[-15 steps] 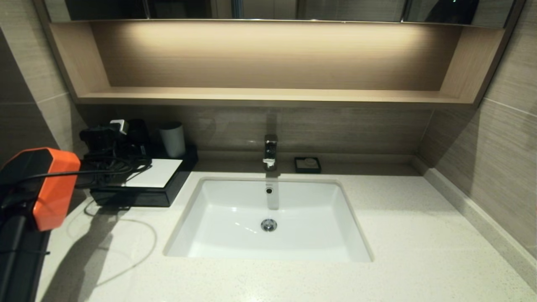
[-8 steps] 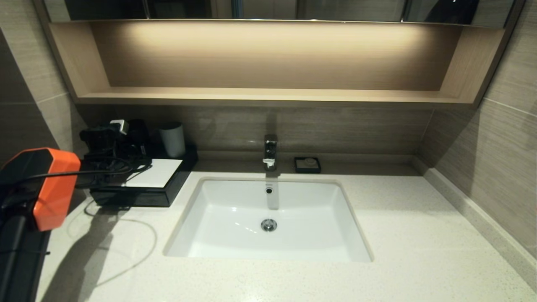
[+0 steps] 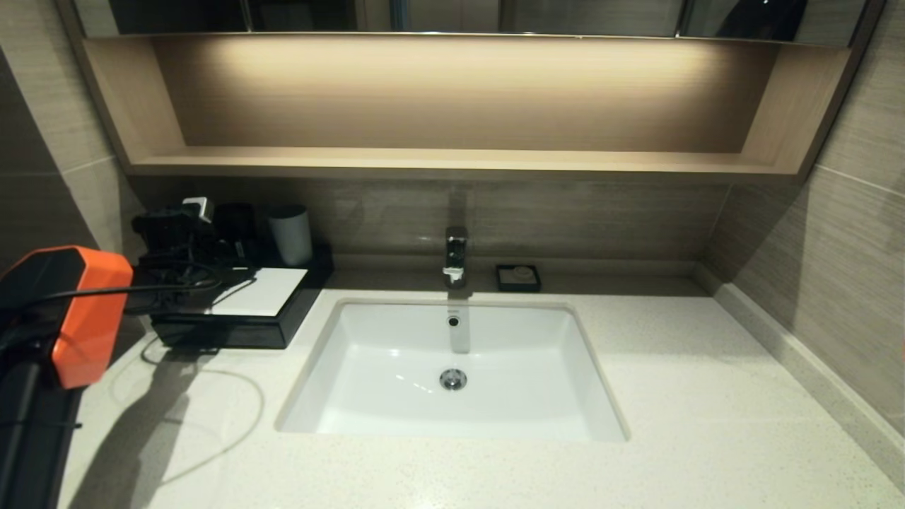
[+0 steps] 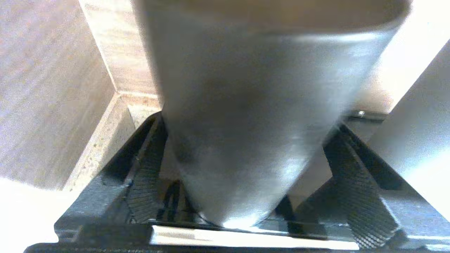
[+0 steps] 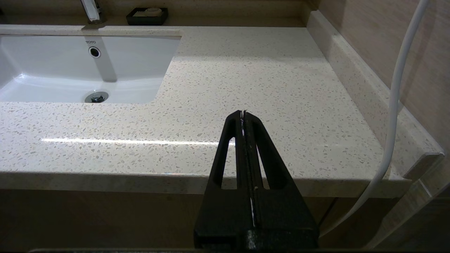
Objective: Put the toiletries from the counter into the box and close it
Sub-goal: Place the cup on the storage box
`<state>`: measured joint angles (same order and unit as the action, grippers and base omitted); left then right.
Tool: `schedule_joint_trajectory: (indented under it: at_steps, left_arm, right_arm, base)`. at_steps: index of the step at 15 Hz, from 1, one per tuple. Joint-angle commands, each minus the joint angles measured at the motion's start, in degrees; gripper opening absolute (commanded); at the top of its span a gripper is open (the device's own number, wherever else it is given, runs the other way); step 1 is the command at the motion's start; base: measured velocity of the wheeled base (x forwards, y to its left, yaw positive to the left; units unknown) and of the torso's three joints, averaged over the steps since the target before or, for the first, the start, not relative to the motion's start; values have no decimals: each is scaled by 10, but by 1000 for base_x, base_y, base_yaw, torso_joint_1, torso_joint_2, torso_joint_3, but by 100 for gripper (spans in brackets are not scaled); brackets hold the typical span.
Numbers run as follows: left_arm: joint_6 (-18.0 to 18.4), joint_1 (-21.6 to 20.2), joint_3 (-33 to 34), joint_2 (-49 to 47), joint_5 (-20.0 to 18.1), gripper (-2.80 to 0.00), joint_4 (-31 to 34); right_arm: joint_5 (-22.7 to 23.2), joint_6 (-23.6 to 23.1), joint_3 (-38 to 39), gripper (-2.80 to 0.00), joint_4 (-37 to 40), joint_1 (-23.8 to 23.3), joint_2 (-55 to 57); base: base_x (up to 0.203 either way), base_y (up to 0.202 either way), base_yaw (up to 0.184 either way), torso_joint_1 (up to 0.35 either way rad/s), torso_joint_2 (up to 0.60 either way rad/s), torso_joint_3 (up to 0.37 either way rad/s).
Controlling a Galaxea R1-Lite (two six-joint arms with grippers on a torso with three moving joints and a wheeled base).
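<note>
The left hand (image 4: 246, 196) is straddling the grey cup (image 3: 290, 234) on the back of the box (image 3: 263, 291), fingers (image 4: 355, 196) spread clear of its sides. No toiletries are showing; the box is sitting closed, nearest this arm. The right hand (image 5: 243, 116) is hanging pressed together, far right of the box.

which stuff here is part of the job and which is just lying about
Job: box, counter, left gripper open around the cup; no toiletries visible.
Lying about: faucet, soap dish, basin; right gripper parked, shut, above the counter's front edge.
</note>
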<state>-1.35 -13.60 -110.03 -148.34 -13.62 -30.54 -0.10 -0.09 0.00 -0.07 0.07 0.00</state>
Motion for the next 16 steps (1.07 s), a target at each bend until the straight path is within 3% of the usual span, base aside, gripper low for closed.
schedule_joint_trajectory:
  at_steps: [1, 7, 16]
  left_arm:
    - [-7, 0, 0, 11, -1, 0, -1]
    - [-14, -2, 22, 36, 1, 0, -2]
    - [-16, -10, 200, 134, 3, 0, -32]
  right_arm:
    - [0, 0, 1, -280, 0, 0, 0]
    - [0, 0, 1, -280, 0, 0, 0]
    - [0, 0, 1, -280, 0, 0, 0]
  base:
    - [0, 0, 0, 0, 0, 0]
    - [0, 0, 0, 0, 0, 0]
    - [0, 0, 0, 0, 0, 0]
